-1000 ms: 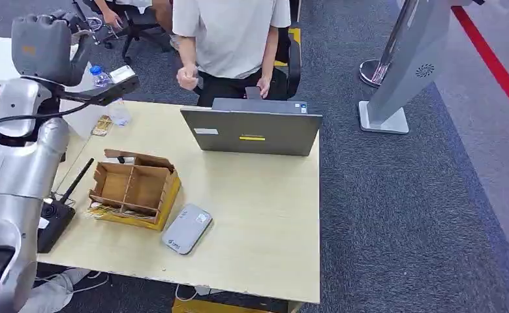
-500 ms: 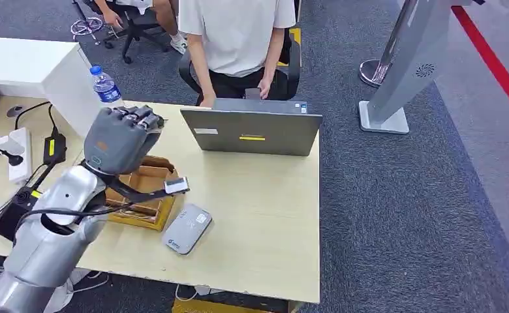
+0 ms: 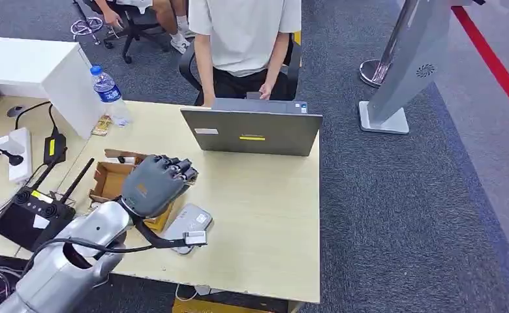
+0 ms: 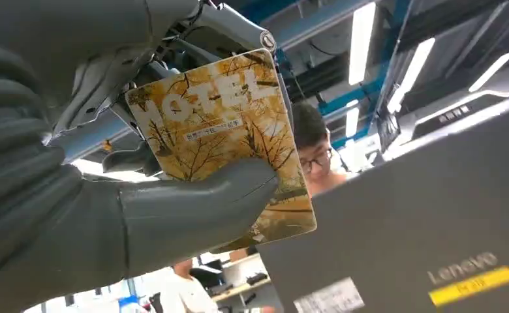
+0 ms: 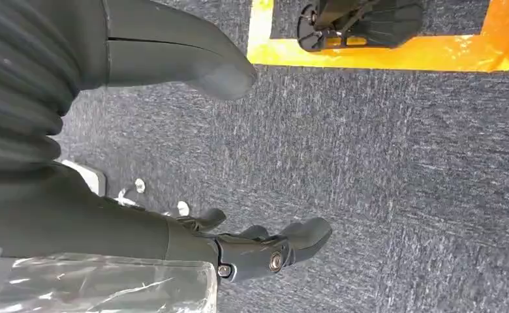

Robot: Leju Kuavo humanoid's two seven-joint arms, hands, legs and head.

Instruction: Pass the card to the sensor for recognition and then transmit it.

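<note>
We hold the card (image 4: 222, 140) in our left hand (image 3: 155, 184), thumb pressed across its printed face and the darker fingers behind it, so the flat side stays free to meet a reader. In the head view that hand hangs over the table (image 3: 265, 215), near its front edge, well above the grey sensor (image 3: 188, 227) lying there; the card does not touch the sensor yet. We judge the recognition step to be in hand, with the handover yet to come. A person (image 3: 245, 39) sits behind the laptop (image 3: 252, 132) at the far edge, a likely receiver. The cardboard box (image 3: 111, 182) sits just beside the sensor, toward the left edge. Our right hand (image 5: 265, 251) hangs over the carpet, fingers loosely apart and holding nothing.
</note>
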